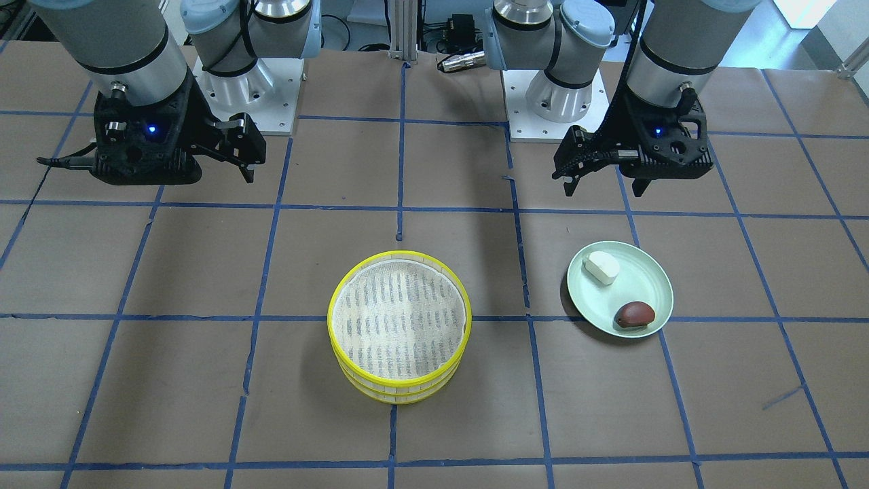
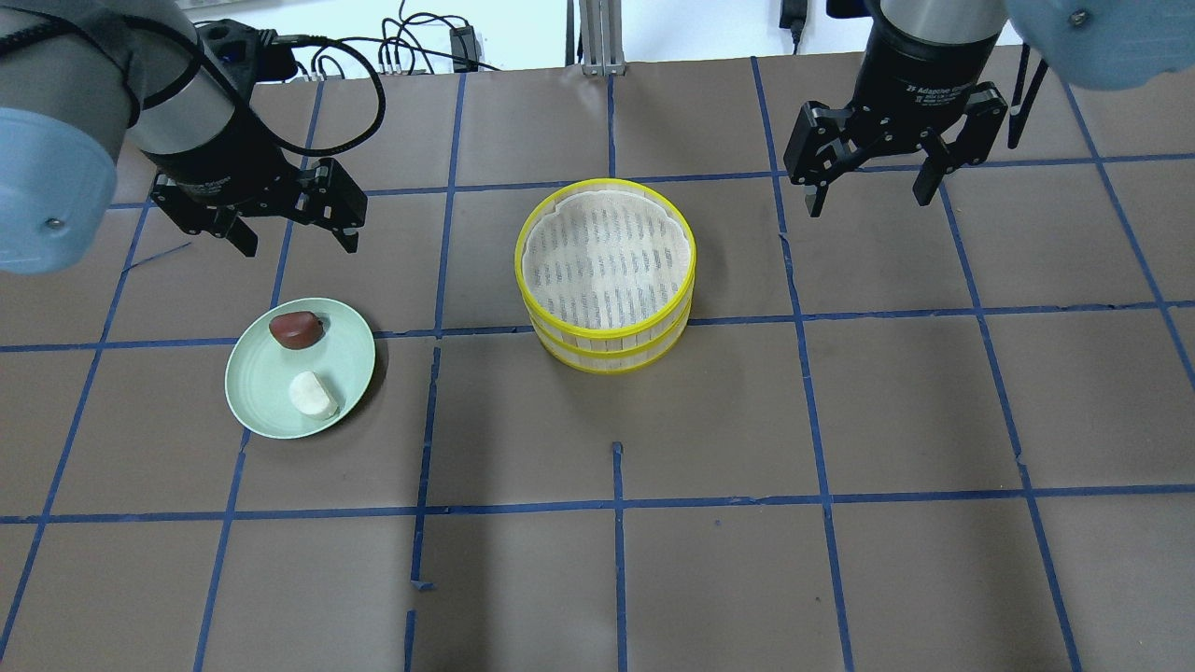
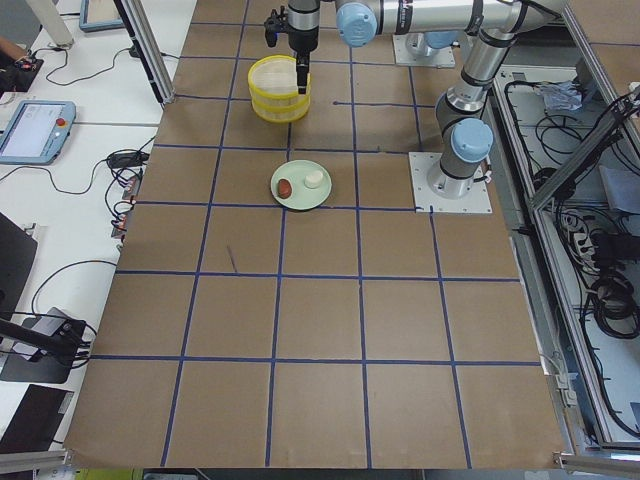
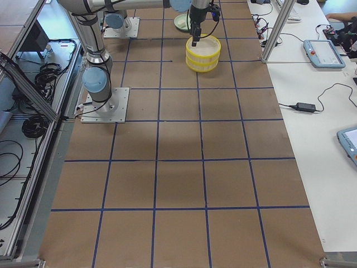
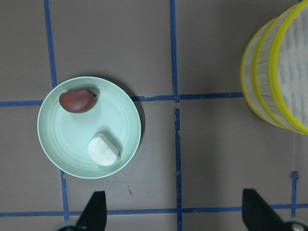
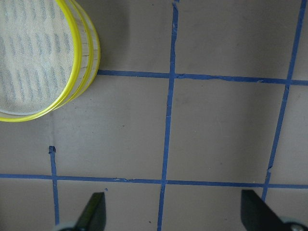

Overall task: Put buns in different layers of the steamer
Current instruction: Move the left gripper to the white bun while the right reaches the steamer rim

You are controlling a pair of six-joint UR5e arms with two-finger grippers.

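Buns point(image 2: 313, 395) on plate point(image 2: 254, 383), near spread left claw point(image 2: 301, 247), apart.

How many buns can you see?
2. The white bun and the reddish-brown bun both lie on the green plate, apart from each other. No bun shows in the top steamer tray; the inside of the lower tray is hidden.

Pale green plate point(image 2: 257, 375) on a brown paper-covered table point(image 2: 896, 411) gridded with blue tape lines point(image 2: 619, 560)
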